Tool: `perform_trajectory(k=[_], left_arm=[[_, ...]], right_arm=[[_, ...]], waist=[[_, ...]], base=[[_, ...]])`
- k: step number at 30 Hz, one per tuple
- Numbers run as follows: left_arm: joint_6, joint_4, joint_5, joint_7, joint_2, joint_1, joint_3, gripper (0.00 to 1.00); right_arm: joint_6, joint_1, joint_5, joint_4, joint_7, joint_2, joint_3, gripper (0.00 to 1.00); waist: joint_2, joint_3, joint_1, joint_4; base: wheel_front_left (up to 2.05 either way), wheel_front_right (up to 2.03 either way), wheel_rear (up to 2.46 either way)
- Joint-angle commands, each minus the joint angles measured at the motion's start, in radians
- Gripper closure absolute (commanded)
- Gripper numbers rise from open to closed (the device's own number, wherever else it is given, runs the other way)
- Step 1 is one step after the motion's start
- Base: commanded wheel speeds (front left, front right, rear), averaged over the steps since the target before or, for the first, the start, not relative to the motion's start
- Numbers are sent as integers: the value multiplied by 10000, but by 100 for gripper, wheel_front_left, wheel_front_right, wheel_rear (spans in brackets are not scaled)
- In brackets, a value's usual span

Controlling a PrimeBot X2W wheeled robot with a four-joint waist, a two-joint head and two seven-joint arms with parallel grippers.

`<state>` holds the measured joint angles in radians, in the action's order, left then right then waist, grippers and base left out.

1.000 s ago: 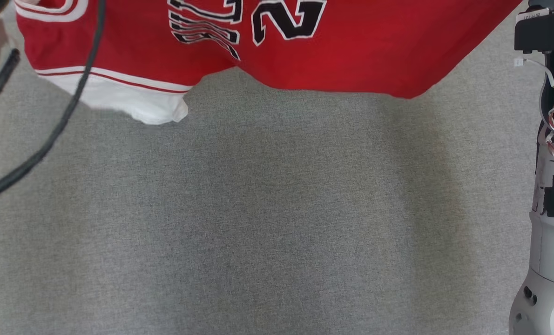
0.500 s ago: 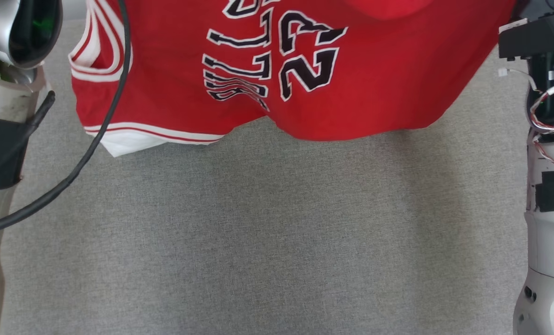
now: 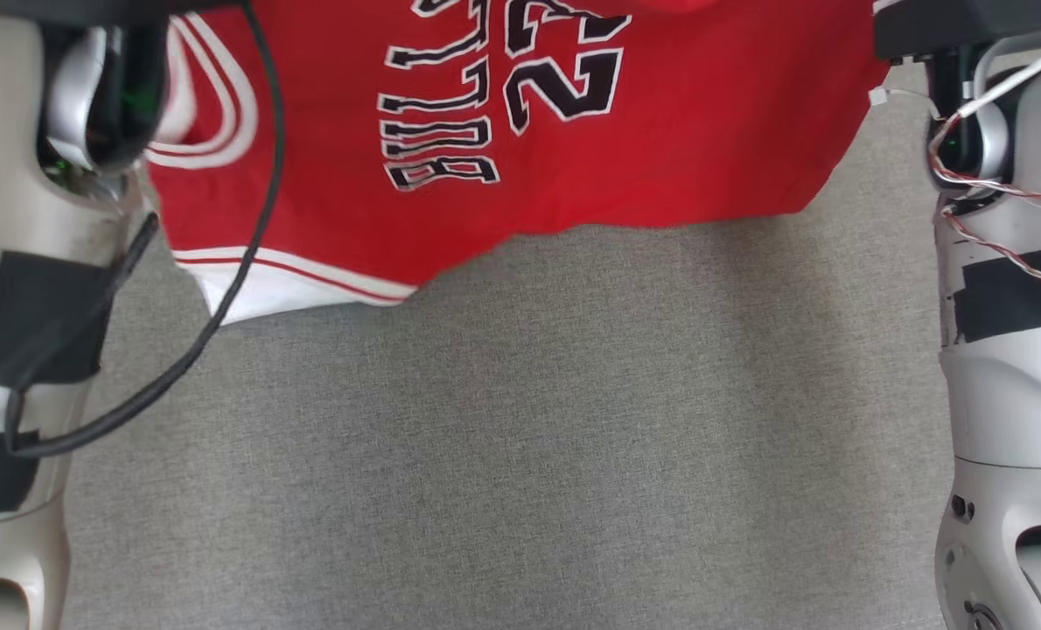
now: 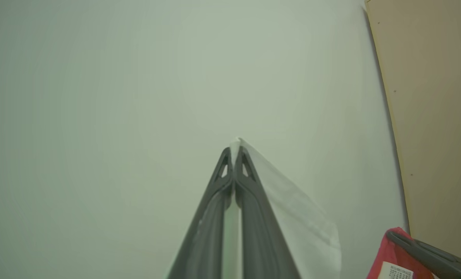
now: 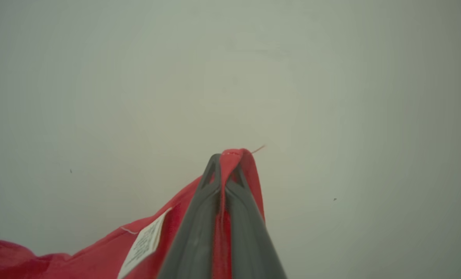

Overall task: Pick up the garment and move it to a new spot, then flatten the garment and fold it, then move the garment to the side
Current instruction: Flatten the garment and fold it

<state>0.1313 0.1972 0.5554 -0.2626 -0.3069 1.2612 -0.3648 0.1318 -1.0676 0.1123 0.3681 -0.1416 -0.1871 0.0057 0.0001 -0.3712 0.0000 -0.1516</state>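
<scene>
The garment (image 3: 520, 157) is a red basketball jersey with black lettering, a number and white trim, hanging across the top of the head view above the grey cloth surface (image 3: 520, 437). My left gripper (image 4: 234, 151) is shut on a white edge of the garment (image 4: 292, 209), its fingertips pointing at a pale wall. My right gripper (image 5: 226, 159) is shut on a red fold of the garment (image 5: 98, 255), with a white care label (image 5: 143, 244) hanging beside the fingers. Both pale forearms (image 3: 22, 262) frame the jersey left and right.
A black cable (image 3: 223, 289) loops from the left arm across the jersey's left side. A tan panel (image 4: 428, 116) stands at the right of the left wrist view, with the other gripper's dark finger (image 4: 424, 250) on red cloth low right.
The jersey has shifted lower in the head view and its lettering has turned. Both forearms have come further into the picture from the sides.
</scene>
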Motion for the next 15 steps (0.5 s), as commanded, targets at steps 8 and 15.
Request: perform_trajectory(k=[8,15], left_arm=[[-13,-148,-415,-30,104,-291,458,100],[-13,-952,-992,-30,661,-27,1298,100]], right_arm=[[-24,-607,-214,652,-598,141,-111,100],[-24,-1228,-814,489,-1186,243,-542,100]], waist=[[-1,-318,0,-66],[-1,-469,0,-26]], base=[[0,0,0],[0,0,0]])
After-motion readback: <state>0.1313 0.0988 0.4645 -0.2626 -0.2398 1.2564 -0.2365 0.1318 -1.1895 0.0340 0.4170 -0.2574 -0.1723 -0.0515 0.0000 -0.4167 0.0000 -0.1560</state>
